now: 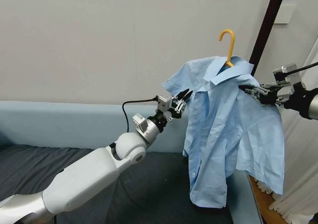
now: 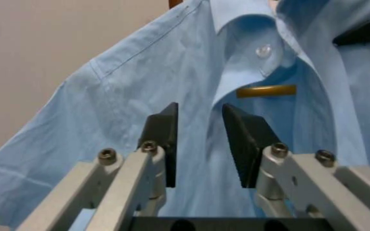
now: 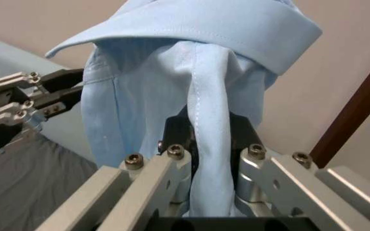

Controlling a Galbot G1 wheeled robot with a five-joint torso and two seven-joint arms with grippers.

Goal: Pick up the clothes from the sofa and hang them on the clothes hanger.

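Blue shirt (image 1: 223, 134) hangs on a yellow hanger (image 1: 227, 40), up in the air over the sofa (image 1: 59, 124).
It looks soft, light and floppy, so the thick collar or a seam seems best to hold. The right gripper (image 1: 247, 90), at 3 o'clock of the collar, has its fingers (image 3: 174, 132) clamped on a fold. The left gripper (image 1: 185, 99), at 9 o'clock, has its fingers apart.

the shirt (image 1: 233, 129) is creased matt cloth, the hanger (image 1: 231, 47) smooth and glossy.
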